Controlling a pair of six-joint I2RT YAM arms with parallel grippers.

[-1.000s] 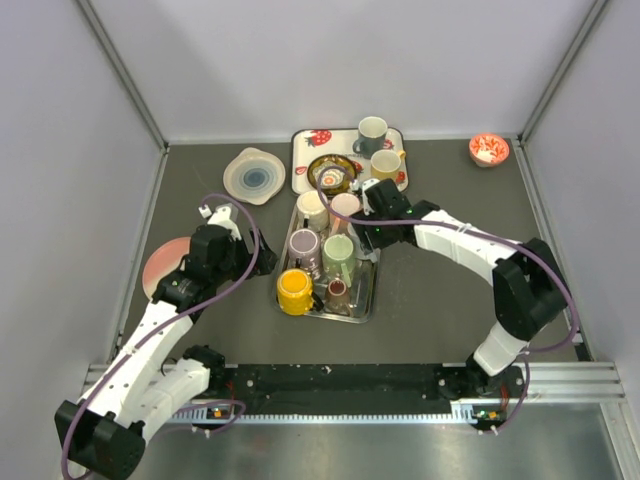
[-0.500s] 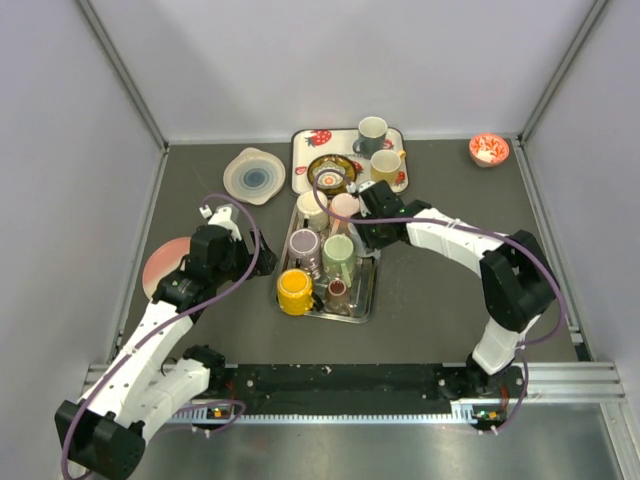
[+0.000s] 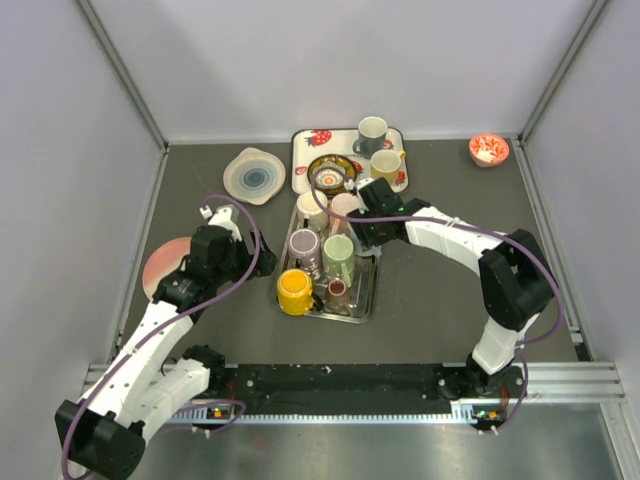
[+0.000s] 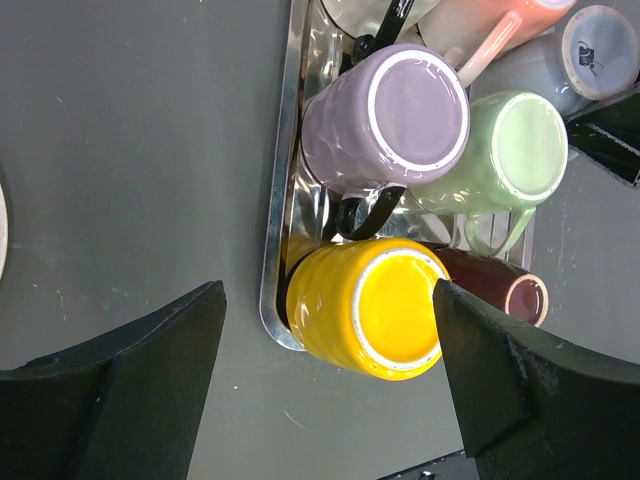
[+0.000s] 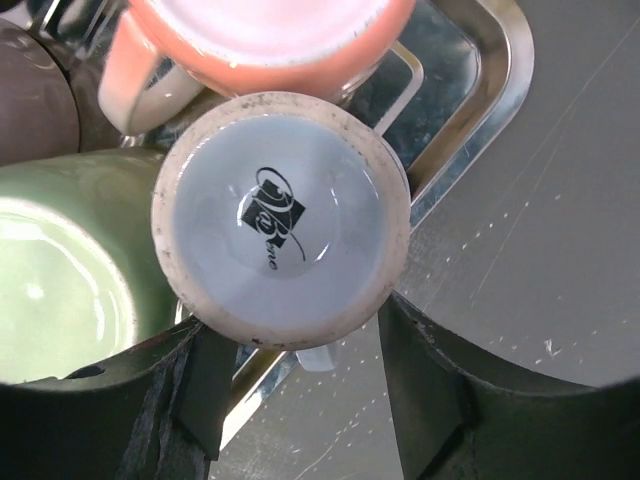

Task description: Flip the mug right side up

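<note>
The grey mug (image 5: 280, 215) is upside down in the tray (image 5: 478, 55), so nothing is done yet. The right hand (image 5: 295, 335) is around it, but I cannot tell if it squeezes. The left hand (image 4: 328, 300) is open

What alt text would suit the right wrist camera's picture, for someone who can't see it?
An upside-down pale grey ceramic mug with a black logo on its base fills the view, flanked by the right hand's dark fingers. Behind it show a shiny metal tray, a green mug and a salmon-pink mug.
</note>
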